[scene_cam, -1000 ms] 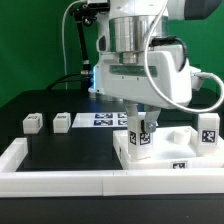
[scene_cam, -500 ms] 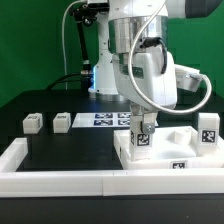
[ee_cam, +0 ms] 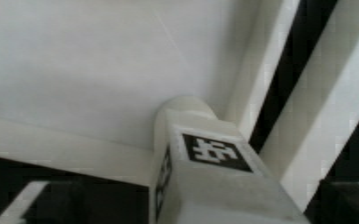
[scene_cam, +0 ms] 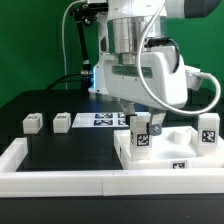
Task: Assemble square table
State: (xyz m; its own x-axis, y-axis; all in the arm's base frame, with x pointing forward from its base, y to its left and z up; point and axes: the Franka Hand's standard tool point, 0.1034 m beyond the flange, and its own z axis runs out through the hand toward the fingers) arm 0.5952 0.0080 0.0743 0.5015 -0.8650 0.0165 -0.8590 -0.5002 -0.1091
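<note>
The square table's white slab (scene_cam: 168, 158) lies at the exterior view's right, inside the rail corner, with a tag on its front edge. One tagged white leg (scene_cam: 141, 138) stands upright on its near-left corner, and a second leg (scene_cam: 207, 129) stands at the right. My gripper (scene_cam: 143, 123) hangs over the first leg, open, its fingers straddling the leg's top without pinching it. In the wrist view that leg (ee_cam: 211, 150) rises from the slab (ee_cam: 87, 70) between my dark fingers (ee_cam: 30, 205). Two loose legs (scene_cam: 32, 122) (scene_cam: 62, 121) lie on the black surface at the left.
The marker board (scene_cam: 104, 119) lies flat behind the slab, partly hidden by my arm. A long white rail (scene_cam: 60, 181) borders the black surface along the front and the left side. Cables and the arm's base stand at the back.
The jaws have spread apart and let go of the upright leg, which stays standing on the slab. My wrist has turned back round above it.
</note>
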